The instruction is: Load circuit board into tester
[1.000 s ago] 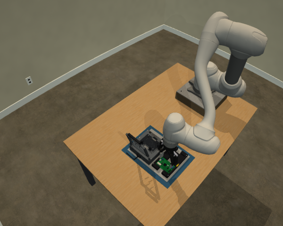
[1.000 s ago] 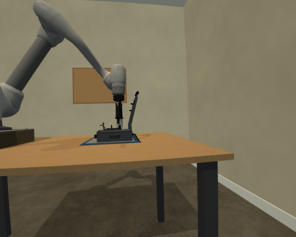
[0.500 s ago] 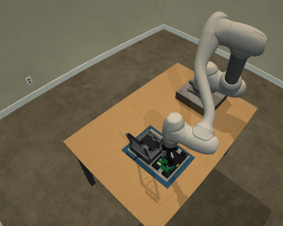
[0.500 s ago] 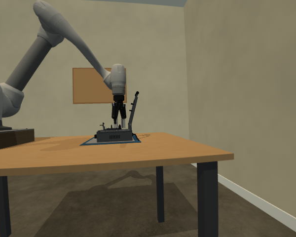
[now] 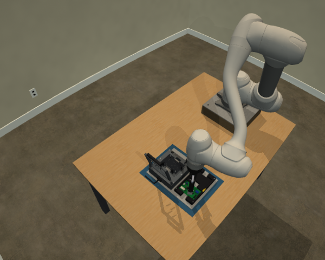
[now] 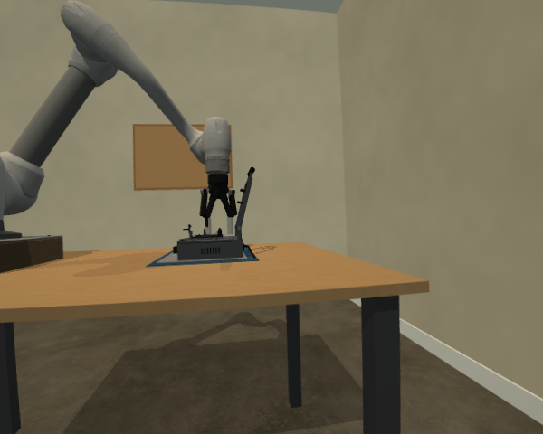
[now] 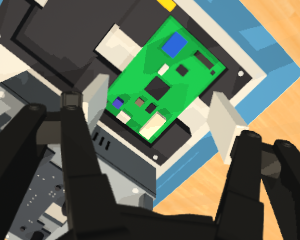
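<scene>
The green circuit board [image 5: 194,193] [image 7: 157,87] lies face up in one pocket of the tray [image 7: 258,76]. Its white connector [image 7: 152,125] is at the end toward the tester [image 5: 172,180] [image 6: 210,250] [image 7: 132,177]. The lid [image 5: 160,167] [image 6: 245,201] stands open, nearly upright. The latch hook [image 6: 189,229] stands on the opposite edge. My gripper [image 5: 191,189] [image 6: 219,227] [image 7: 159,98] is open and empty, pointing down above the board. In the wrist view its finger line is turned askew to the line through the two finger recesses. The exact fingertip height is hard to tell.
The tray's other pocket [image 5: 206,180] [image 7: 60,27] holds nothing. A yellow label [image 7: 166,4] is on the tray's edge. The tester and tray stand side by side on a blue-bordered mat [image 5: 193,212] [image 6: 162,261] [image 7: 285,67]. A dark cable [image 5: 150,179] lies beside the tester at its hinge side.
</scene>
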You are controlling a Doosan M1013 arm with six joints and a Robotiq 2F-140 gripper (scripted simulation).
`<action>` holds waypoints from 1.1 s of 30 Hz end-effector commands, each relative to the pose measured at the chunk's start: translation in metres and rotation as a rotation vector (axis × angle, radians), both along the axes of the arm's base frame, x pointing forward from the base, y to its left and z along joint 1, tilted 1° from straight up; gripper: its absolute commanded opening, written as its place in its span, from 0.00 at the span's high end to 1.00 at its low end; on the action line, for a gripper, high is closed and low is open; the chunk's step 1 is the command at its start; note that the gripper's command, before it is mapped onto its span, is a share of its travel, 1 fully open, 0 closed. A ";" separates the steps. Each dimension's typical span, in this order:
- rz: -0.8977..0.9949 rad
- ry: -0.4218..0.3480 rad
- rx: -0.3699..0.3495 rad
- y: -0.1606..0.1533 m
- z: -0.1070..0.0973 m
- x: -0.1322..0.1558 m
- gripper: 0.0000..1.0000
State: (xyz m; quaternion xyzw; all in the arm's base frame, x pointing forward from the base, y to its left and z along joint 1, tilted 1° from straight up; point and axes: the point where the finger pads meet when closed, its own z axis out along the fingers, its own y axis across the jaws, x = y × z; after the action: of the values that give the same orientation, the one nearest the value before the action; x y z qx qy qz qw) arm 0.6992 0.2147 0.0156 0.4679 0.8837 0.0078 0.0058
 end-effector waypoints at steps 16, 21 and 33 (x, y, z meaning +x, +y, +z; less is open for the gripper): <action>-0.526 0.003 0.002 0.001 0.000 0.000 0.42; -0.562 0.003 0.002 0.001 0.000 0.000 0.42; -0.564 0.003 0.002 0.001 0.000 0.000 0.42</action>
State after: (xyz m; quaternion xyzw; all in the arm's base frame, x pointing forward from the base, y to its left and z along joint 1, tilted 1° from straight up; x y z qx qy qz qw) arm 0.6990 0.2154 0.0156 0.6955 0.7185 0.0084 0.0046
